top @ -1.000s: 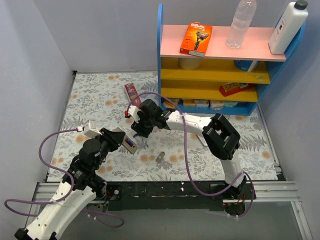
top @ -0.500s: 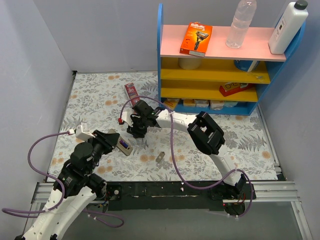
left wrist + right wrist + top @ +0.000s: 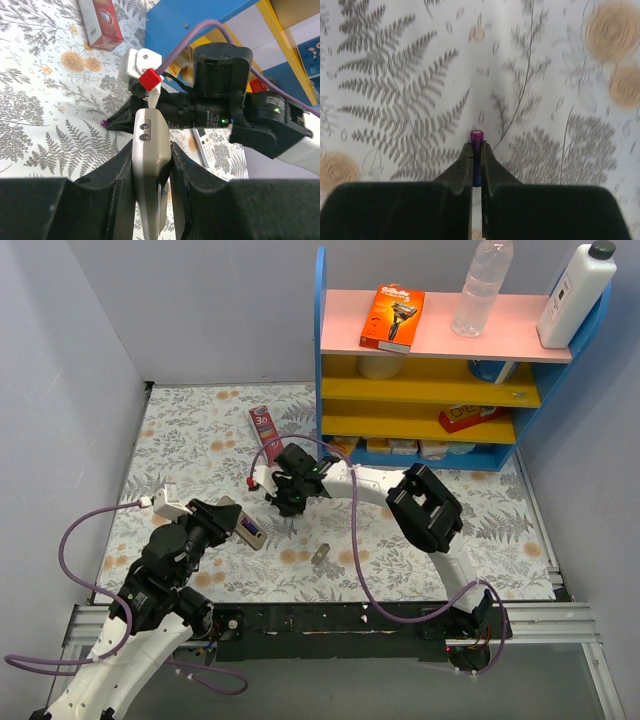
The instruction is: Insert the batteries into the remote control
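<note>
My left gripper is shut on the grey remote control and holds it by its sides above the mat. In the top view the remote control shows a dark blue patch on its upper face. My right gripper points down at the floral mat and is shut on one of the batteries, a slim purple cylinder standing out past the fingertips. In the top view the right gripper hangs just right of the remote, apart from it. Another battery shows in the remote's open compartment.
A small grey flat piece lies on the mat near the front. A red box lies by the blue shelf unit. A white remote-like thing lies under the right arm.
The right gripper's jaws have gone from open to shut on the battery, and the arm came down slightly. The left arm has lifted the remote slightly and is still moving slowly.
</note>
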